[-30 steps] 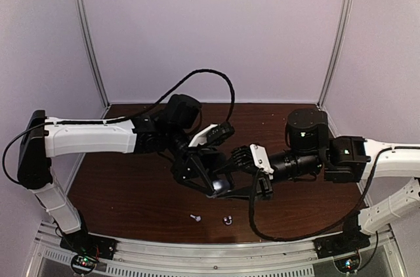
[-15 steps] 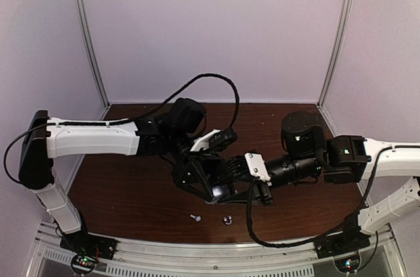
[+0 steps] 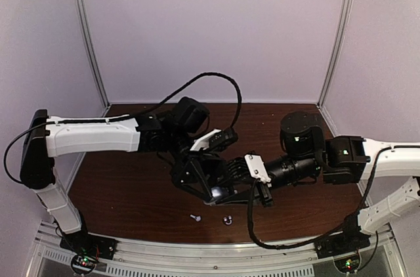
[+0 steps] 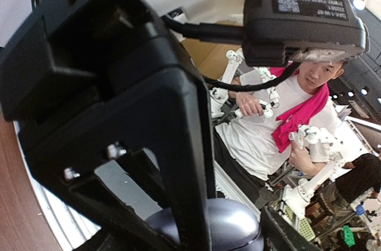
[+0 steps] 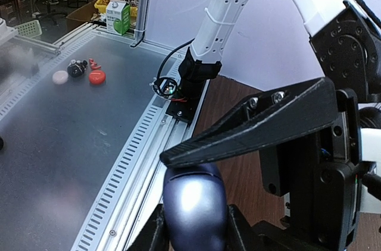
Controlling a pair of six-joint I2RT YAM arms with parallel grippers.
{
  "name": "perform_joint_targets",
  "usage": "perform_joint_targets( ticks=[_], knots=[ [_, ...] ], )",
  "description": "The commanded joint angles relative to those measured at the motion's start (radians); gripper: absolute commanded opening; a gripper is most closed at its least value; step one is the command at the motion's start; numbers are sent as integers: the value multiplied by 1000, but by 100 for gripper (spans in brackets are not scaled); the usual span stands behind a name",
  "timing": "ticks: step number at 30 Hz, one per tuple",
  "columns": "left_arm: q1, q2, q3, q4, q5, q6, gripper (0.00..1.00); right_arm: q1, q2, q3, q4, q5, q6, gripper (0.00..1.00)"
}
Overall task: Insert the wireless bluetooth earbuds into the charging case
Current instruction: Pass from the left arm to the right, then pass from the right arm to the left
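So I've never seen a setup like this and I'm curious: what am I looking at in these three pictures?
These are two robot arms bolted to a wooden table. One picture looks down from above. The other two come from a camera on each wrist, looking along that arm's fingers. The left gripper is letting go of a dark, rounded charging case above the table. The right gripper has its fingers against the case's sides. Two tiny earbuds lie loose near the front edge, the second beside the first.

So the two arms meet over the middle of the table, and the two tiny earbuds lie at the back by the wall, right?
Not quite: the two tiny earbuds, one and the other, lie near the front edge of the table, not at the back by the wall. The top view shows this. The rest is right.
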Motion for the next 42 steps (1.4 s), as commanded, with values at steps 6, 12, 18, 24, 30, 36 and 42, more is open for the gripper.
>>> perform_joint_targets(
  ticks=[6,12,18,24,30,36,42],
  knots=[
    [121,-112,10,-75,-293,141,98,-10,-20,-23,46,123,107,15],
    [209,-378,-194,227,-702,-5,98,-143,-32,-61,106,146,247,15],
    [198,-592,-446,455,-1101,136,98,-346,24,-59,140,-48,423,16],
    [-3,-608,-534,463,-1305,463,98,-402,84,-47,96,-249,534,15],
    [-133,-599,-562,484,-1362,629,98,-402,87,-105,153,-405,653,16],
    [-202,-595,-554,472,-1368,703,98,-393,88,-132,143,-441,670,15],
    [-207,-557,-536,473,-1348,754,98,-357,117,-118,136,-465,668,16]
  ],
)
